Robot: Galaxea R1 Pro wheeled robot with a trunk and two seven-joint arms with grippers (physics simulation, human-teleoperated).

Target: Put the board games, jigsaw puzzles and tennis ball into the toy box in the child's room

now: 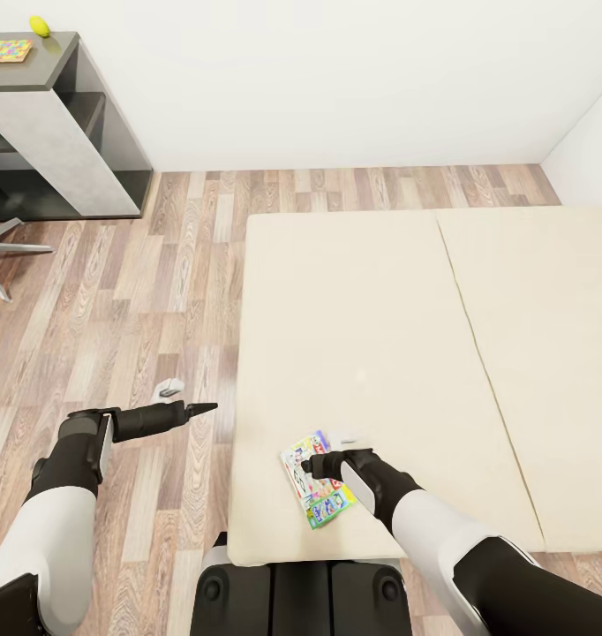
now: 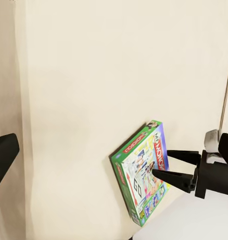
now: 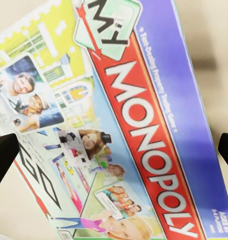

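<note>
From the head view, the Monopoly box (image 1: 315, 478) lies flat on the bed (image 1: 380, 336) near its near-left corner, with the right gripper (image 1: 312, 465) hovering over the box's middle. The left gripper (image 1: 202, 408) hangs over the wood floor (image 1: 160, 291) just left of the bed, its fingers standing wide apart with nothing between them. Far off at the upper left, a jigsaw puzzle (image 1: 6, 50) and the tennis ball (image 1: 39, 26) sit on the dark grey part of the table (image 1: 58, 66).

In the left wrist view, the right gripper (image 2: 161, 165) shows from the side with its two black fingers (image 2: 176, 155) parted, the tips close over the Monopoly box (image 2: 141, 172); I cannot tell whether they touch it.

In the right wrist view, the Monopoly box (image 3: 116, 125) lies directly beneath the camera, skewed to the fingers, whose dark tips (image 3: 3, 157) stand wide apart at either edge of the picture.

The step in hand looks like picking up this game. To do it well, the wrist should probably turn so the jaws square up with the box's narrower width. Since the box lies flat on a soft mattress, one finger needs to get under an edge, perhaps by sliding the box to the bed's near edge. Closing while skewed risks the box twisting out.
</note>
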